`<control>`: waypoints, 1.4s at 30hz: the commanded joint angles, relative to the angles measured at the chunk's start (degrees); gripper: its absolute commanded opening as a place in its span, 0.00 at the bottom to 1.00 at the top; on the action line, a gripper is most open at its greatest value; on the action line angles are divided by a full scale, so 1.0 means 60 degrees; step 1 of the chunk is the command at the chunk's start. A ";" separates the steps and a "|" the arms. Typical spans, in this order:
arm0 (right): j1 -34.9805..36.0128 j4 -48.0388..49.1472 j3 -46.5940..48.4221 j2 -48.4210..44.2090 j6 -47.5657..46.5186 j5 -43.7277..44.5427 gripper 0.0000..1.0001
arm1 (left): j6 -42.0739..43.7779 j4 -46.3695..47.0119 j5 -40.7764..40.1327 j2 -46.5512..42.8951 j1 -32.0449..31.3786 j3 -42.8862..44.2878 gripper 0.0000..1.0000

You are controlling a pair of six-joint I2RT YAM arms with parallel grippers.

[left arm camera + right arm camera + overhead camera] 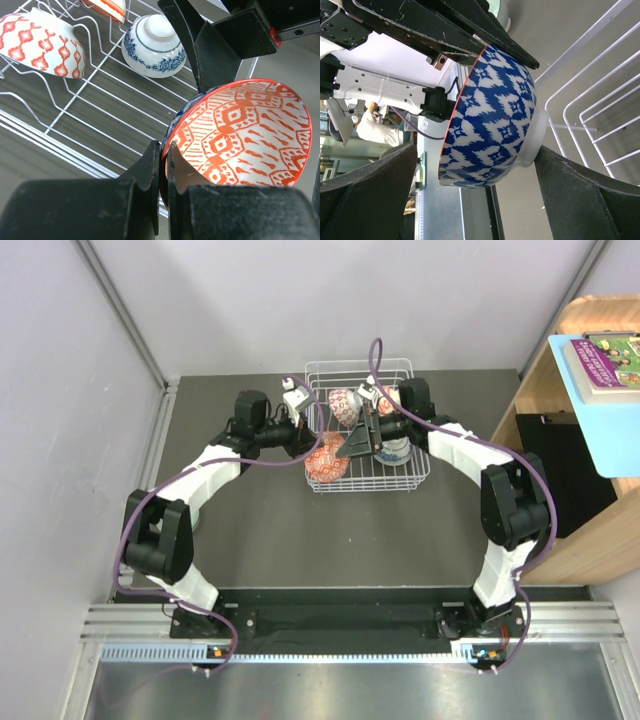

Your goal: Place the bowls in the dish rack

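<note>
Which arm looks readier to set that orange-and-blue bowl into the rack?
Left. The left tool pinches the bowl by its rim at the dish rack; the right tool straddles it, open.

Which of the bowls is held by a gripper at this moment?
The bowl with the orange-red inside and blue-and-white outside: the jaws of the left gripper pinch its rim. The other bowls in view sit in the dish rack or, the pale green one, on the table, ungripped.

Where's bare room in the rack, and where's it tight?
Bare dish rack wires between the orange diamond bowl and the blue floral bowl. Tight at the held bowl: left tool pinches its rim, right tool straddles it.
</note>
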 commanded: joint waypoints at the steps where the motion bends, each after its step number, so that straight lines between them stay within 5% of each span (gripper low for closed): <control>1: 0.0197 0.0445 0.0429 -0.0216 -0.0083 -0.0221 0.98 | -0.0083 0.0675 0.0045 -0.0118 -0.0074 0.0182 0.00; 42: 0.0460 0.0255 0.0502 0.0106 -0.0274 -0.0001 1.00 | -0.0127 0.0837 0.0074 -0.0528 -0.0220 0.0050 0.00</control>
